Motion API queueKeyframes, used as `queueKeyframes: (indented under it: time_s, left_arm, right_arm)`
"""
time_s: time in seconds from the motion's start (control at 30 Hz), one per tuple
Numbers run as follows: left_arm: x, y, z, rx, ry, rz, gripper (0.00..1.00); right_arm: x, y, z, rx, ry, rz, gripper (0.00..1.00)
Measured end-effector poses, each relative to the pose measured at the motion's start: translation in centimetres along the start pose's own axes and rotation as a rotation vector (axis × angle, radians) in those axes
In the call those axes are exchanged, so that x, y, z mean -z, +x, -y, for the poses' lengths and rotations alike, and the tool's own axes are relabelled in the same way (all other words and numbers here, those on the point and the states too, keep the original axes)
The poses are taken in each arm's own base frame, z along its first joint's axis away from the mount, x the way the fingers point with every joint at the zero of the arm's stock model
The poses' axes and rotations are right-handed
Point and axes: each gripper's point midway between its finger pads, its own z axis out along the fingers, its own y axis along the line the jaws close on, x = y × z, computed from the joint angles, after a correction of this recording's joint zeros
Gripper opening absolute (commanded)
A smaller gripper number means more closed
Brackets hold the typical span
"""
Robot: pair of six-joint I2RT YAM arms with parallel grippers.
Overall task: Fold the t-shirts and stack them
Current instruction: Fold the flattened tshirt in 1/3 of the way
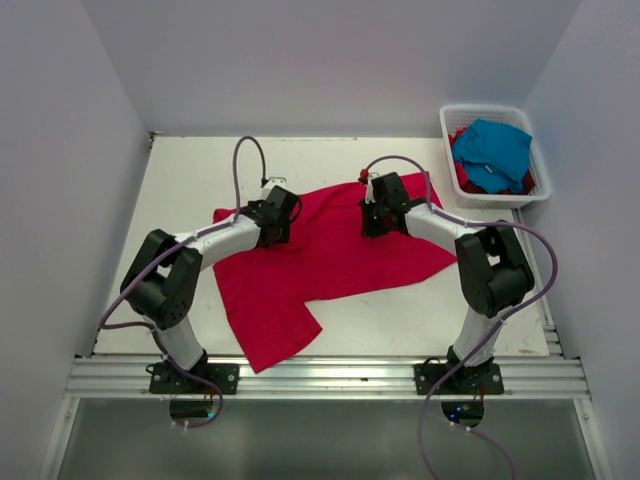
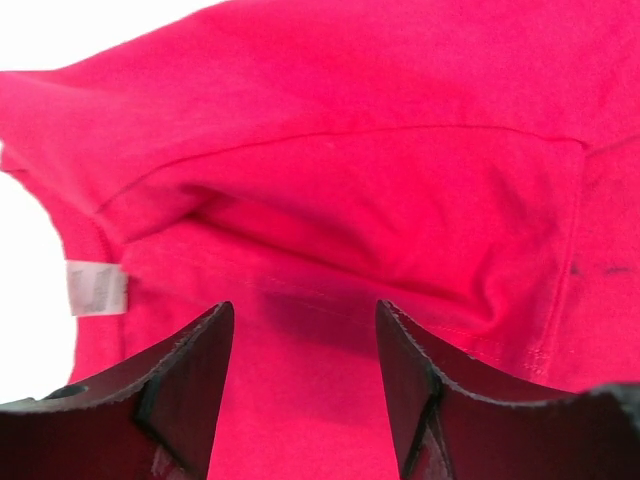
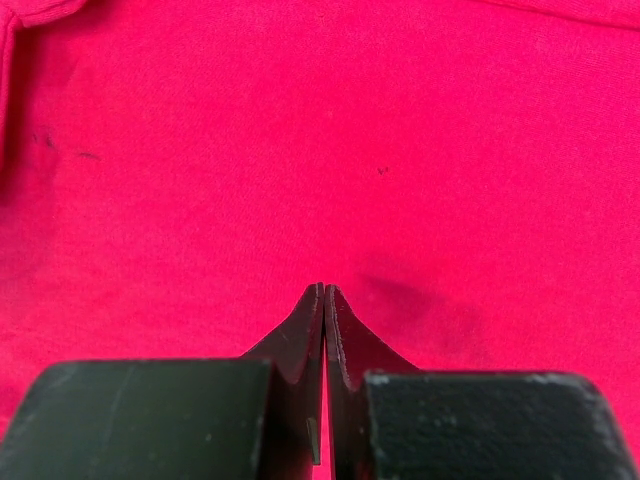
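Observation:
A crimson t-shirt [image 1: 330,262] lies spread and rumpled across the middle of the white table. My left gripper [image 1: 280,222] hangs over its left part, open, with the jaws wide apart just above the cloth near the collar seam and a white label [image 2: 97,288]. In the left wrist view the gripper [image 2: 305,310] holds nothing and the shirt [image 2: 380,180] fills the frame. My right gripper [image 1: 375,215] is over the shirt's upper right part. In the right wrist view it [image 3: 323,288] is shut, tips together, over flat cloth [image 3: 300,130], with no cloth between them.
A white slatted basket [image 1: 541,172] stands at the back right and holds a turquoise t-shirt [image 1: 495,150] on top of more red cloth [image 1: 463,178]. The table's left edge meets the wall. A metal rail [image 1: 330,375] runs along the near edge.

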Motion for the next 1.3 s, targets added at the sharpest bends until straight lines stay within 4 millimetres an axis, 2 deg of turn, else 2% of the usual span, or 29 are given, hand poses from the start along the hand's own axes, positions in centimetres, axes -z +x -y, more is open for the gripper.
queueKeyframes:
  time_s: [0.13, 0.3, 0.43, 0.47, 0.63, 0.97, 1.3]
  left_arm:
    - [-0.8, 0.8, 0.8, -0.010, 0.019, -0.021, 0.59]
    - [-1.9, 1.7, 1.1, -0.014, 0.025, -0.050, 0.48]
    - [-2.4, 2.0, 1.4, -0.010, 0.033, -0.059, 0.28]
    - [-2.5, 2.0, 1.5, -0.008, 0.037, -0.059, 0.19]
    - [-2.6, 2.0, 1.7, -0.005, 0.046, -0.056, 0.00]
    - [-2.2, 2.1, 1.6, -0.001, 0.049, -0.067, 0.00]
    - [0.9, 2.2, 2.0, -0.007, 0.067, -0.075, 0.01]
  right_arm:
    - [0.0, 0.0, 0.0, 0.000, 0.000, 0.000, 0.00]
    - [0.0, 0.0, 0.0, 0.000, 0.000, 0.000, 0.00]
    - [0.0, 0.0, 0.0, 0.000, 0.000, 0.000, 0.00]
    - [0.0, 0.0, 0.0, 0.000, 0.000, 0.000, 0.00]
    - [0.0, 0.0, 0.0, 0.000, 0.000, 0.000, 0.00]
    - [0.0, 0.0, 0.0, 0.000, 0.000, 0.000, 0.00]
    - [0.0, 0.0, 0.0, 0.000, 0.000, -0.001, 0.00]
